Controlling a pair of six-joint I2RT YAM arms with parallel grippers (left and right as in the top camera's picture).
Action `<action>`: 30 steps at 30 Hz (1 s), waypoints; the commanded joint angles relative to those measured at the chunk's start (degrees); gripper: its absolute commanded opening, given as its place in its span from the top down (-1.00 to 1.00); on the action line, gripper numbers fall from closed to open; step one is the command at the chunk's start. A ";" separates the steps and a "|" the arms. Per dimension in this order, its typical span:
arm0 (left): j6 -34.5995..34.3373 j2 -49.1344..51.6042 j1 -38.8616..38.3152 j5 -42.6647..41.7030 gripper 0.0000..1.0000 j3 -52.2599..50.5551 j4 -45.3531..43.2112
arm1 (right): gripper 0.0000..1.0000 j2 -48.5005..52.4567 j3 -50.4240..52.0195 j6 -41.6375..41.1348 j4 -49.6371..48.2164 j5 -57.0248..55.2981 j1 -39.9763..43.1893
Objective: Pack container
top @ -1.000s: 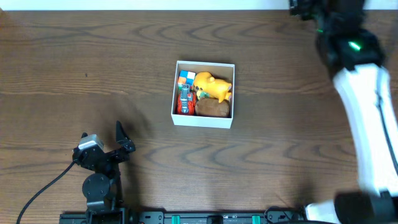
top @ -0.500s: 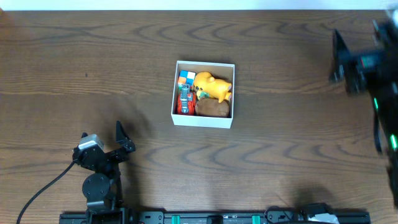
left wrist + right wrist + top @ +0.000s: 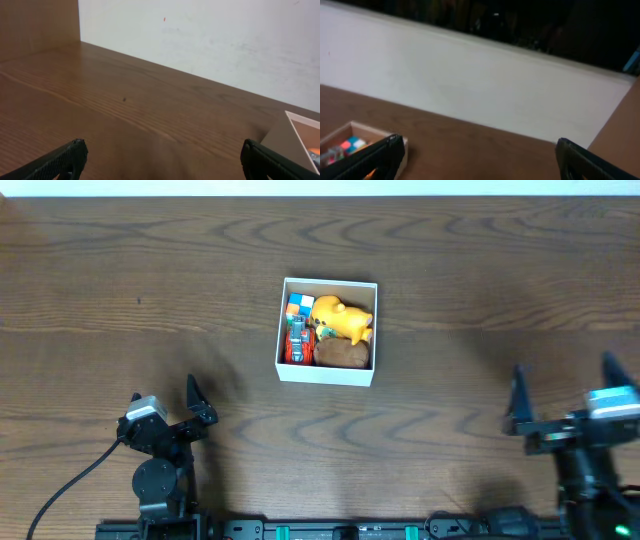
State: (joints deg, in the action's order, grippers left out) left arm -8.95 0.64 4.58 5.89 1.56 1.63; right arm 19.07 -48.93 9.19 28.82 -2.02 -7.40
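Observation:
The container (image 3: 327, 374), a square white-walled box, sits at the table's middle in the overhead view. It holds a yellow toy (image 3: 342, 317), a brown toy (image 3: 343, 354), a coloured cube (image 3: 299, 305) and a red toy (image 3: 295, 343). My left gripper (image 3: 162, 402) is open and empty at the front left. My right gripper (image 3: 563, 387) is open and empty at the front right. The container's corner shows at the right edge of the left wrist view (image 3: 300, 135) and at the lower left of the right wrist view (image 3: 350, 131).
A white wall (image 3: 210, 35) runs along the table's far edge. The dark wood table (image 3: 450, 290) stretches around the container. A black cable (image 3: 60, 490) trails from the left arm at the front left.
My right arm has swung from the table's far right corner down to the front right. The left arm and the container have not moved.

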 commanded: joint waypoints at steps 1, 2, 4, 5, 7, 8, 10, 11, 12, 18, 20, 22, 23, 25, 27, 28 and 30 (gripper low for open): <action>0.79 -0.04 -0.28 0.09 -0.96 -1.31 1.95 | -0.98 -4.92 8.59 -1.03 -3.69 1.01 0.31; 0.79 -0.04 -0.28 0.09 -0.96 -1.31 1.95 | -0.98 -6.32 11.69 -1.03 -5.81 0.98 0.31; 0.79 -0.04 -0.28 0.09 -0.96 -1.31 1.95 | -0.99 -8.41 17.05 -1.05 -9.88 1.01 0.31; 0.76 -0.04 -0.28 0.07 -0.96 -1.31 1.95 | -0.98 -9.29 19.80 -1.05 -12.41 1.05 0.31; 0.76 -0.04 -0.28 0.09 -0.96 -1.31 1.95 | -0.99 -10.32 24.44 -1.05 -17.31 1.03 0.26; 0.79 -0.04 -0.28 0.09 -0.96 -1.31 1.95 | -0.98 -10.54 26.69 -1.11 -19.80 1.09 0.24; 0.79 -0.04 -0.28 0.09 -0.96 -1.31 1.95 | -0.99 -10.56 30.51 -2.36 -24.11 1.29 0.24; 0.79 -0.04 -0.28 0.09 -0.96 -1.31 1.95 | -0.99 -10.56 32.24 -3.30 -25.99 1.46 0.24; 0.76 -0.04 -0.28 0.09 -0.96 -1.31 1.95 | -0.98 -10.56 34.05 -4.50 -27.98 1.44 0.24; 0.76 -0.04 -0.28 0.09 -0.96 -1.31 1.95 | -0.98 -10.56 41.81 -5.73 -36.00 1.42 0.26; 0.76 -0.04 -0.28 0.09 -0.96 -1.31 1.95 | -0.98 -10.58 43.17 -5.73 -37.18 1.42 0.24; 0.76 -0.04 -0.28 0.07 -0.96 -1.31 1.95 | -0.99 -10.58 43.80 -5.73 -37.27 1.44 0.24; 0.76 -0.04 -0.28 0.09 -0.96 -1.31 1.95 | -0.98 -10.62 43.98 -5.73 -37.18 1.42 0.24; 0.76 -0.04 -0.28 0.09 -0.96 -1.31 1.95 | -0.98 -10.62 44.17 -5.73 -37.00 1.44 0.24; 0.79 -0.04 -0.28 0.09 -0.96 -1.31 1.95 | -0.99 -10.62 44.24 -5.73 -36.63 1.44 0.20; 0.79 -0.04 -0.28 0.09 -0.96 -1.31 1.95 | -0.99 -10.62 44.28 -5.73 -36.52 1.44 0.20; 0.76 -0.04 -0.28 0.09 -0.96 -1.31 1.95 | -0.99 -10.67 44.57 -5.73 -36.54 1.42 0.20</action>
State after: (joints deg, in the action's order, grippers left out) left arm -8.93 0.64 4.58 5.91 1.56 1.63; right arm 8.97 -4.99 4.51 -7.86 -0.99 -7.40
